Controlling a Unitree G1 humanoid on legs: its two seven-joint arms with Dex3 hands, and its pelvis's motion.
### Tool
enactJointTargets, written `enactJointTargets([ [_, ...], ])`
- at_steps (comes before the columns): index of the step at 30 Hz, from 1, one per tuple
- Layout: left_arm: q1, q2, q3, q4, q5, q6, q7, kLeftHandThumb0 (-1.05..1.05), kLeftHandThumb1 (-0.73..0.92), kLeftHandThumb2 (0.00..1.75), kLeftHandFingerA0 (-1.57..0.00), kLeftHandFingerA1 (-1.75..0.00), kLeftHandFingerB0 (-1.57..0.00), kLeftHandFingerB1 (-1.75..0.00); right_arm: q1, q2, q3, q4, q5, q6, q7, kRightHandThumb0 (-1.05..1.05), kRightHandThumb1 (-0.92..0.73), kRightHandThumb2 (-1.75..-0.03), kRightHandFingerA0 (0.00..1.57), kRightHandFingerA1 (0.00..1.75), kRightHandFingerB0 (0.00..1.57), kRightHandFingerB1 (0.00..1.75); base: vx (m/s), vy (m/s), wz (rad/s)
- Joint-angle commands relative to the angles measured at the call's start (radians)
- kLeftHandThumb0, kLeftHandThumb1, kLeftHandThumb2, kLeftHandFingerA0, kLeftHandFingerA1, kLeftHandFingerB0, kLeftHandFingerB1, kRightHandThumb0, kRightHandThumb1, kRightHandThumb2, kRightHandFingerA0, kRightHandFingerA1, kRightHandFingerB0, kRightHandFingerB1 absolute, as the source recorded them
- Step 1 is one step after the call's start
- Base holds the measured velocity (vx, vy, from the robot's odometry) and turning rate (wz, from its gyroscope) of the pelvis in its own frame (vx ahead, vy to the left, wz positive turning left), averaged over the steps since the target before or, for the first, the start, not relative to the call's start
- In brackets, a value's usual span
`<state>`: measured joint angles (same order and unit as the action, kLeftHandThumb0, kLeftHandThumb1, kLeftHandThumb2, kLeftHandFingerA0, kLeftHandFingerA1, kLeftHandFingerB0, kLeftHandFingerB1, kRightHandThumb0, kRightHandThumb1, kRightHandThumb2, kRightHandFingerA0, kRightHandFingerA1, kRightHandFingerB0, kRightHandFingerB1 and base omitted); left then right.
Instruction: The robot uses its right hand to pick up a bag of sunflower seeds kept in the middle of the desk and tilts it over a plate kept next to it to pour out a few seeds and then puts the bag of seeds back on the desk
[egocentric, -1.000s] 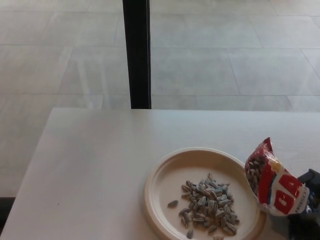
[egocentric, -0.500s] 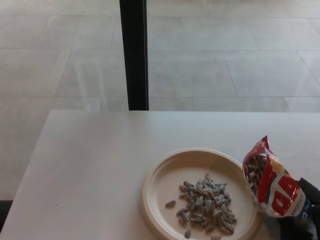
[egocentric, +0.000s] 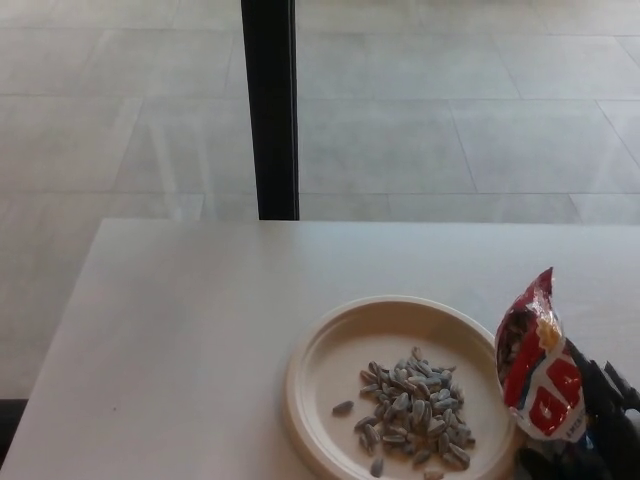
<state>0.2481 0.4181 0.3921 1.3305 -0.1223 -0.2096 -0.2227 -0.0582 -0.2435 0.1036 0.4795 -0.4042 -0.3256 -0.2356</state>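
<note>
On the white desk (egocentric: 190, 320), left of the bag: a cream plate (egocentric: 325, 365), a heap of sunflower seeds (egocentric: 412, 408) piled toward its right side. Just right of the plate rim: the red-and-white bag of seeds (egocentric: 535, 370), nearly upright, mouth open toward the plate, seeds visible inside. Behind and below the bag: the right hand (egocentric: 597, 425), black fingers (egocentric: 607, 388) wrapped round its lower part.

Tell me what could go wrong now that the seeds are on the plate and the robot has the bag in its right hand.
The bag, held by the right hand, has its mouth open and seeds showing inside; if it leans toward the plate, more could spill. The bag sits right against the plate's rim, so setting it down could nudge the plate. A few sunflower seeds lie near the front rim and might roll off if it is bumped.
</note>
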Motion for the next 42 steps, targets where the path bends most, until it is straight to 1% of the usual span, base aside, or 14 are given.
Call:
enactJointTargets([
  [1, -0.001, 0.003, 0.011, -0.001, -0.013, 0.006, 0.001, -0.72, 0.58, 0.58, -0.55, -0.54, -0.53, -0.38, 0.024, -0.067, 0.036, -0.031, -0.063, 0.233, 0.122, -1.05, -0.7, -0.63, 0.0, 0.0, 0.0, 0.0, 0.0, 0.0, 0.0],
  [2, -0.005, 0.0, 0.014, -0.001, -0.014, 0.008, 0.008, -0.68, 0.46, 0.87, -0.52, -0.62, -0.48, -0.52, 0.011, -0.08, 0.036, -0.038, -0.066, 0.243, 0.133, -1.05, -0.71, -0.64, 0.0, 0.0, 0.0, 0.0, 0.0, 0.0, 0.0],
  [6, -0.002, 0.002, -0.004, -0.001, 0.007, -0.007, 0.018, -0.67, 0.63, 0.59, -0.54, -0.51, -0.51, -0.38, 0.009, -0.103, 0.022, -0.073, -0.049, 0.268, 0.159, -1.05, -0.68, -0.63, 0.0, 0.0, 0.0, 0.0, 0.0, 0.0, 0.0],
  [8, -0.003, 0.002, 0.007, 0.002, -0.006, 0.007, 0.012, -0.71, 0.48, 0.88, -0.51, -0.6, -0.44, -0.51, 0.013, -0.12, 0.01, -0.093, -0.049, 0.275, 0.157, -1.05, -0.68, -0.63, 0.0, 0.0, 0.0, 0.0, 0.0, 0.0, 0.0],
  [9, 0.001, 0.002, 0.007, 0.0, -0.006, 0.002, 0.01, -0.69, 0.6, 0.59, -0.55, -0.53, -0.53, -0.39, 0.016, -0.126, 0.003, -0.106, -0.04, 0.282, 0.168, -1.05, -0.68, -0.62, 0.0, 0.0, 0.0, 0.0, 0.0, 0.0, 0.0],
  [16, 0.003, 0.001, 0.001, 0.0, 0.003, -0.001, 0.023, -0.71, 0.48, 0.88, -0.48, -0.6, -0.43, -0.51, 0.06, -0.174, -0.039, -0.257, -0.003, 0.328, 0.233, -1.05, -0.72, -0.65, 0.0, 0.0, 0.0, 0.0, 0.0, 0.0, 0.0],
  [17, 0.003, 0.001, 0.001, -0.001, 0.003, -0.002, 0.021, -0.71, 0.61, 0.59, -0.55, -0.52, -0.49, -0.37, 0.07, -0.18, -0.042, -0.28, 0.0, 0.332, 0.243, -1.05, -0.72, -0.66, 0.0, 0.0, 0.0, 0.0, 0.0, 0.0, 0.0],
  [20, 0.0, -0.001, 0.009, 0.0, -0.004, 0.004, 0.027, -0.7, 0.6, 0.58, -0.58, -0.54, -0.5, -0.37, 0.107, -0.201, -0.061, -0.362, 0.022, 0.345, 0.287, -1.05, -0.71, -0.66, 0.0, 0.0, 0.0, 0.0, 0.0, 0.0, 0.0],
  [21, -0.002, -0.001, 0.012, 0.0, -0.006, 0.005, 0.024, -0.69, 0.61, 0.59, -0.56, -0.54, -0.5, -0.37, 0.112, -0.205, -0.068, -0.381, 0.036, 0.345, 0.303, -1.04, -0.58, -1.02, 0.0, 0.26, 0.0, 0.0, 0.0, 0.0, 0.0],
  [22, -0.004, 0.001, 0.006, -0.003, 0.0, 0.005, 0.024, -0.7, 0.63, 0.59, -0.55, -0.53, -0.5, -0.37, 0.124, -0.209, -0.08, -0.417, 0.059, 0.351, 0.328, -1.05, -0.73, -0.67, 0.0, 0.0, 0.0, 0.0, 0.0, 0.0, 0.0],
  [28, -0.011, 0.001, 0.014, 0.002, -0.006, 0.014, 0.022, -0.67, 0.61, 0.59, -0.57, -0.54, -0.51, -0.38, 0.216, -0.264, -0.106, -0.58, 0.092, 0.394, 0.435, -1.05, -0.72, -0.65, 0.0, 0.0, 0.0, 0.0, 0.0, 0.0, 0.0],
  [31, -0.01, 0.005, 0.003, -0.002, 0.005, 0.0, 0.023, -0.71, 0.48, 0.88, -0.5, -0.6, -0.45, -0.51, 0.275, -0.303, -0.125, -0.654, 0.123, 0.409, 0.495, -1.05, -0.71, -0.63, 0.0, 0.0, 0.0, 0.0, 0.0, 0.0, 0.0],
  [37, -0.006, 0.008, 0.001, -0.005, 0.005, -0.007, 0.011, -0.67, 0.63, 0.6, -0.49, -0.5, -0.48, -0.38, 0.465, -0.435, -0.207, -0.739, 0.209, 0.352, 0.645, -1.03, -0.59, -0.84, 0.0, 0.0, 0.0, 0.0, 0.0, 0.0, 0.0],
  [42, -0.003, 0.008, 0.01, -0.007, -0.009, -0.013, 0.0, -0.71, 0.6, 0.59, -0.51, -0.57, -0.52, -0.4, 0.616, -0.471, -0.384, -0.722, 0.379, 0.292, 0.748, -1.02, -0.68, -0.62, 0.0, 0.0, 0.0, 0.0, 0.0, 0.0, 0.0],
])
